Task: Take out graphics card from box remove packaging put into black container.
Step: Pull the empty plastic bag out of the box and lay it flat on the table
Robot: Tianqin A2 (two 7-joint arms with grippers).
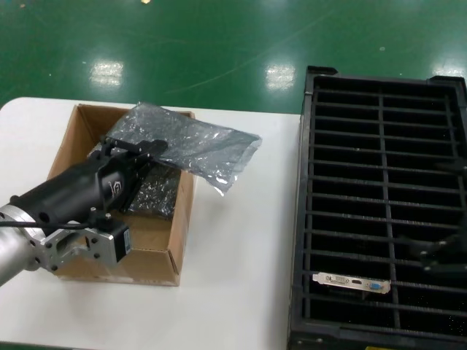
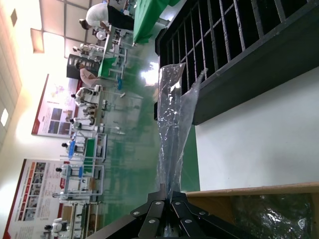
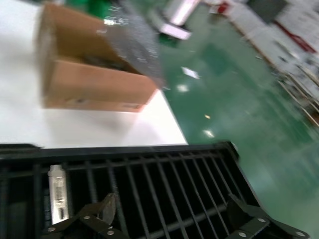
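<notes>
Now we pinch the bag [image 1: 191,149] in our left gripper [image 1: 143,149] above the box [image 1: 157,240], bagged boards [image 1: 155,191] below, right gripper [image 3: 169,219] spread over the crate [image 1: 379,219], card [image 1: 352,283] slotted.

Bright overhead lamps light the scene evenly, leaving white glare patches on the glossy green floor [image 1: 281,75] past the table's [image 1: 241,240] far edge. The packaging [image 1: 193,146] glints, and the box [image 1: 157,251] casts soft shadows. The right wrist view is smeared by motion blur; the left wrist view's background is overexposed.
</notes>
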